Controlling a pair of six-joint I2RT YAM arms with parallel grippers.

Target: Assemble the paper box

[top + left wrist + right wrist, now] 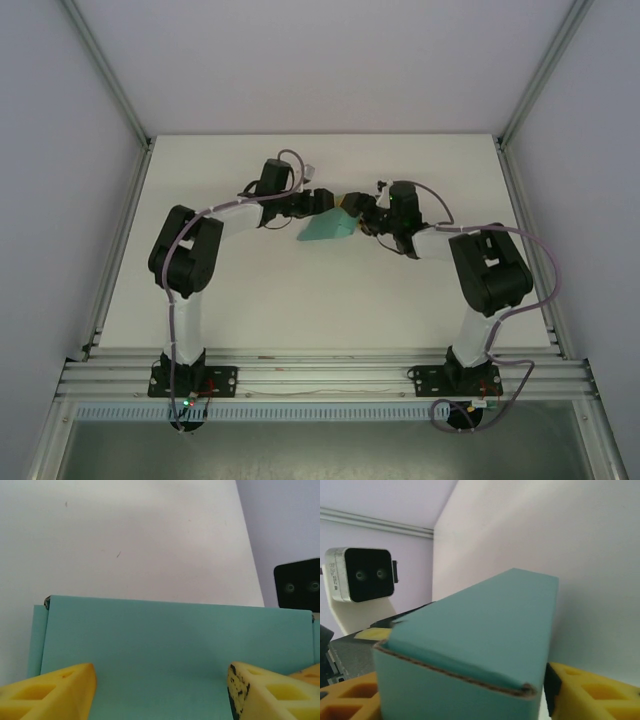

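The left claw (322, 200) and the right claw (357, 209) met over the middle of the white table (250, 300) in the top view. The teal paper box (328, 230) lay between and just in front of them. Its long axis ran across the table, slanting from near-left to far-right, with the far-right end at the right claw. Whether it rested on the table could not be told.

In the left wrist view, the left claw (161, 680) stood open, its yellow fingers wide apart. The paper box (170, 640) lay crosswise ahead of them, its broad face spreading past both fingers and its long axis running side to side. The right arm's black camera (299, 585) showed beyond its right end.

In the right wrist view, the right claw (460, 690) was clamped on the near end of the paper box (485, 625), a yellow finger pressed against each side. The box pointed lengthwise away from the claw. The left arm's camera (362, 575) faced it from the left.
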